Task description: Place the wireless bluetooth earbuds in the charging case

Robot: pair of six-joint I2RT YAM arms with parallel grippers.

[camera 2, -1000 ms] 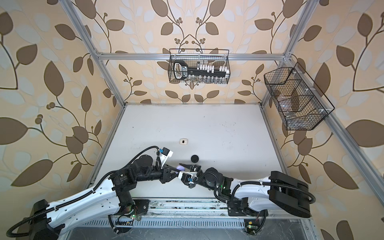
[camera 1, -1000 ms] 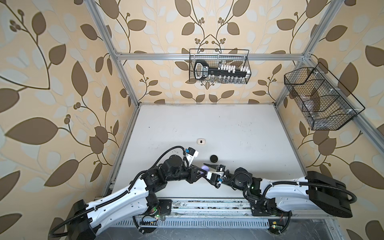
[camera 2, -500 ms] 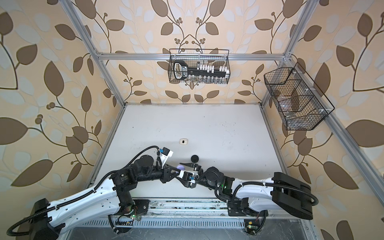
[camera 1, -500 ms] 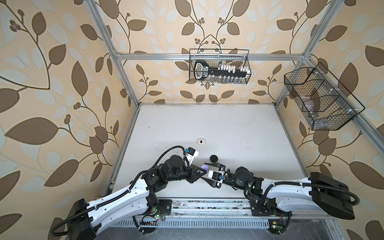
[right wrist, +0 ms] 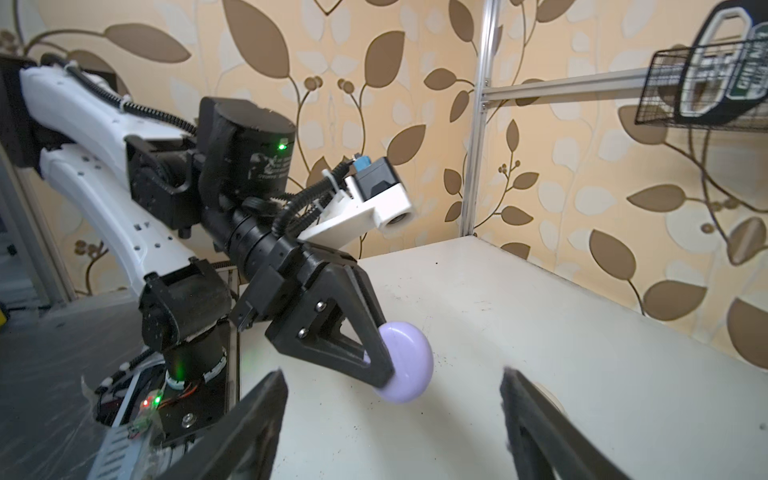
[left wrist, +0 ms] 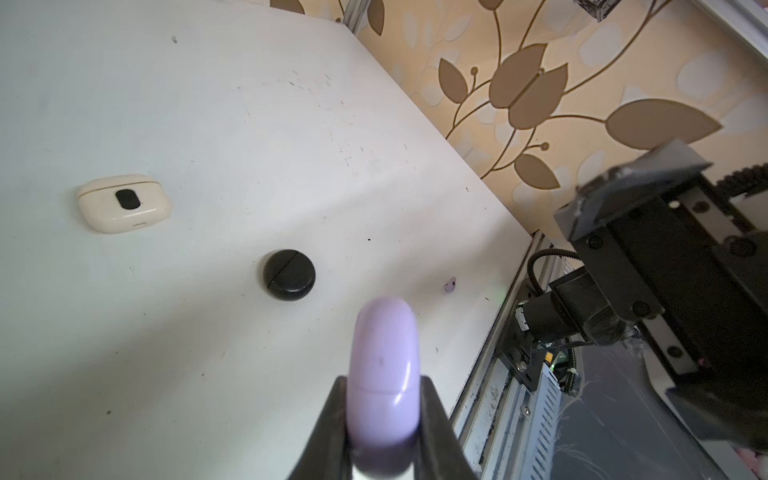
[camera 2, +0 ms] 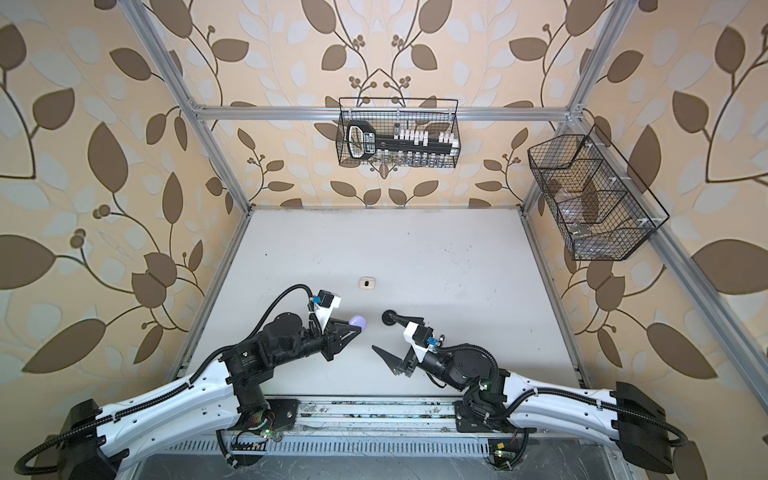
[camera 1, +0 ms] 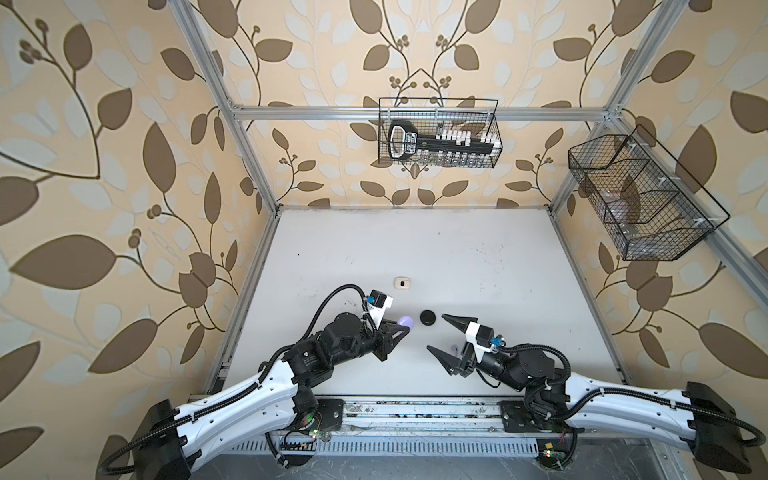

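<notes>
My left end effector (left wrist: pixel 383 382) is clenched on the smooth, rounded lavender charging case (left wrist: pixel 384 345), lid shut, above the white tabletop (left wrist: pixel 208 104). My right end effector (camera 1: pixel 436 331) gapes empty. One tiny lavender stemmed earbud (left wrist: pixel 450 285) lies loose near the front edge. The round black case (left wrist: pixel 289 274) and the cream case (left wrist: pixel 124 203) sit closed. I judge this pair unfinished.

place: robot lab cell | aluminium frame (camera 1: pixel 311 113), wallpapered panels (camera 1: pixel 104 187)
</notes>
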